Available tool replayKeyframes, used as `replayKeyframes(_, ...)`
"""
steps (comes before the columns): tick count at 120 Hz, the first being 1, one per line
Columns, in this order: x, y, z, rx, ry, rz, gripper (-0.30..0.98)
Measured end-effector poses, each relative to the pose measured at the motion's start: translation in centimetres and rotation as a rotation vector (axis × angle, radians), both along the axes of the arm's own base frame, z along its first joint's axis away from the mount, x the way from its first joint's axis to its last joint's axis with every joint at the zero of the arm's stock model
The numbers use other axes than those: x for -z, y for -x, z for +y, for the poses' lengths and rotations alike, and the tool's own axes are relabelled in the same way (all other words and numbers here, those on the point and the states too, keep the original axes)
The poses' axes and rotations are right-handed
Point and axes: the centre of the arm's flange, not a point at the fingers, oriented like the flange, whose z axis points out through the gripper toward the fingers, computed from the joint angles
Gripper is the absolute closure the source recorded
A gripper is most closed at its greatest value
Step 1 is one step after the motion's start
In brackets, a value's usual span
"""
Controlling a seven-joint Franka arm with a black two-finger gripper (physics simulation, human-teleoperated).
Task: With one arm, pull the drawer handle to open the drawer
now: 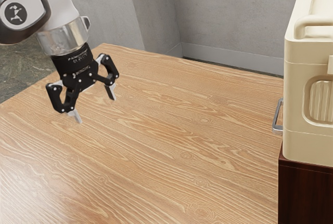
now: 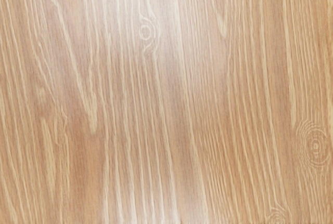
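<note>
Exterior view: black jointed gripper (image 1: 95,109) hangs upper left, fingers spread open; angular metal handle (image 1: 276,122) sits right; wrist view shows knotty wooden tabletop (image 2: 171,104)

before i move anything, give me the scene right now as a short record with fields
gripper: black two-finger gripper, open, fingers apart with nothing between them
gripper place: above the light wood-grain table, toward the exterior view's left
target: silver metal bar handle, on the side of the cream rounded-edge unit that faces the arm
contact: none; a wide stretch of table lies between gripper and handle
support: the cream unit is above a dark reddish-brown block
drawer state: cannot tell, its front is turned out of sight
</note>
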Motion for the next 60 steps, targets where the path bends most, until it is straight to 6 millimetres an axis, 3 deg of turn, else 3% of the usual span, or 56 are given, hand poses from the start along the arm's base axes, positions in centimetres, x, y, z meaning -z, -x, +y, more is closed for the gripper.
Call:
replayKeyframes(15,-0.2,-0.5,0.0,-0.011,-0.002,-0.041,0.00)
replayKeyframes(32,0.9,-1.5,-0.5,-0.010,-0.023,-0.056,0.00)
replayKeyframes(43,3.3,-5.0,-0.4,0.042,-0.037,-0.032,0.00)
replayKeyframes(60,5.2,-11.1,-1.7,0.215,-0.055,-0.052,0.00)
